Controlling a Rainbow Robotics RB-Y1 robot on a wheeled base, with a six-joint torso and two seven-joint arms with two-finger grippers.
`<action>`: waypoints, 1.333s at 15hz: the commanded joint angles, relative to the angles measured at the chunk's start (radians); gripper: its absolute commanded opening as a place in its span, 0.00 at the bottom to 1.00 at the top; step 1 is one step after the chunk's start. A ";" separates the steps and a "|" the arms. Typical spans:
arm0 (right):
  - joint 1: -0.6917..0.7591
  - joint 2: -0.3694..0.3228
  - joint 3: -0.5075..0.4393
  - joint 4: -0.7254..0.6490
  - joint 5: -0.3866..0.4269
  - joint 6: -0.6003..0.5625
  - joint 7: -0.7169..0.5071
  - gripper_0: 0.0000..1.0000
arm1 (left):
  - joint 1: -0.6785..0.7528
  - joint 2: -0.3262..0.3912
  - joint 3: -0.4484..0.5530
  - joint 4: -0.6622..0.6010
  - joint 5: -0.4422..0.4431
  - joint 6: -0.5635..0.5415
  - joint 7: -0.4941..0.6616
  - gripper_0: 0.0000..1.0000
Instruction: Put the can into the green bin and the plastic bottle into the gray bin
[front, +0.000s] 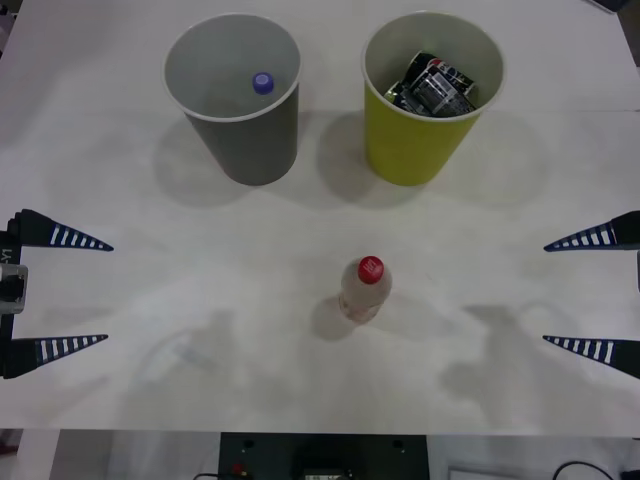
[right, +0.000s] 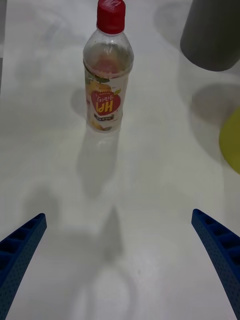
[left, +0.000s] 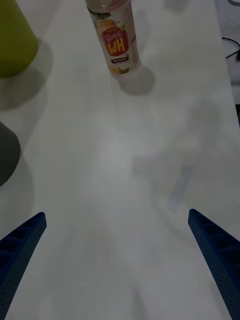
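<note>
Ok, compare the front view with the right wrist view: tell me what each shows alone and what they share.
Front view alone: the insides of the bins, with cans in the green bin and a blue-purple cap in the gray bin; also the open left gripper. Right wrist view alone: the plastic bottle label's lettering. Shared: the upright bottle, both bins' outsides, the table, the open right gripper.

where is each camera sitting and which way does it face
Front view: above the arms, looking forward and down at the table; the gray bin and green bin stand far, the plastic bottle nearer; the left pincer and right pincer flank it, both open.
Right wrist view: on the right wrist, facing the bottle across the table; its blue fingers show.
Left wrist view: on the left wrist, facing the bottle from the other side; its fingers show.
Shared: all three see the bottle and both bins.
</note>
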 joint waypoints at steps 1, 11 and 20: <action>-0.008 0.026 0.006 0.000 0.000 -0.001 0.020 1.00 | 0.000 0.000 0.000 0.000 0.000 0.000 0.000 0.98; -0.134 0.123 0.080 0.154 -0.023 -0.133 0.121 1.00 | 0.000 0.000 0.000 0.000 0.000 0.000 0.000 0.98; -0.315 0.200 0.296 0.477 -0.195 -0.139 0.437 1.00 | 0.000 0.000 0.000 0.000 0.000 0.000 0.000 0.98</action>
